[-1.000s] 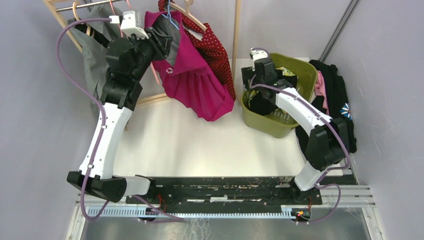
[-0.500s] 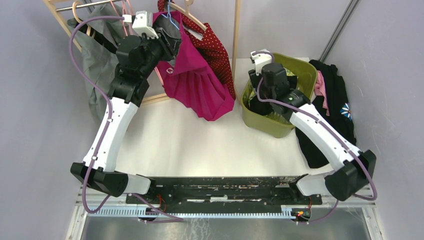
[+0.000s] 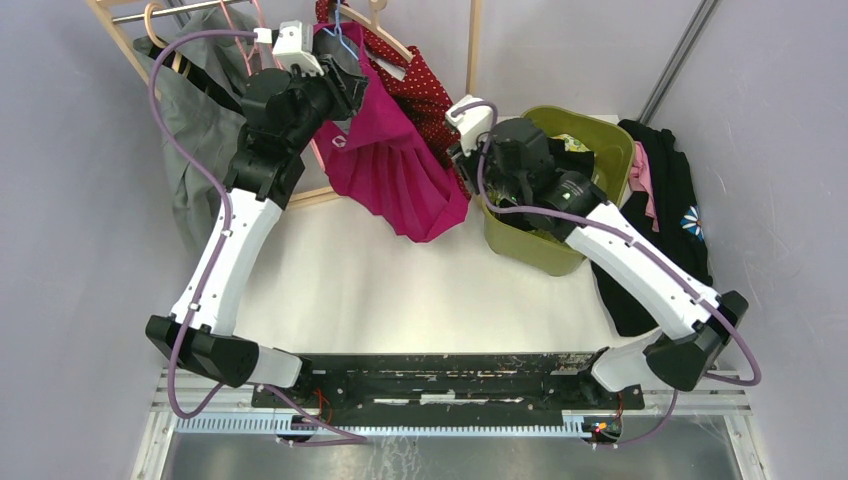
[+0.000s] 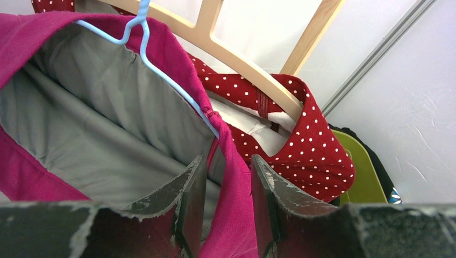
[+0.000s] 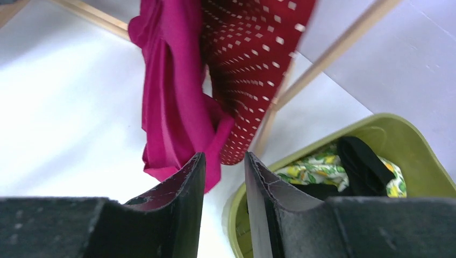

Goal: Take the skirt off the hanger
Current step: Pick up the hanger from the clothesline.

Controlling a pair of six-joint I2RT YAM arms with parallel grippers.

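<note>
The magenta pleated skirt hangs on a light blue wire hanger on the wooden rack. In the left wrist view the hanger runs inside the grey-lined waistband, and the magenta waistband edge passes between my left gripper's parted jaws. My left gripper is up at the skirt's top. My right gripper is part shut and empty beside the skirt's lower right edge; its own view shows the gripper just short of the hanging hem.
A red polka-dot garment hangs on a wooden hanger right behind the skirt. A grey garment hangs at the left. A green basket of clothes stands at the right, with a dark clothes pile beyond. A rack post stands between skirt and basket.
My right arm has swung left from over the green basket to the skirt's lower right edge. My left gripper has stayed at the skirt's waistband.
</note>
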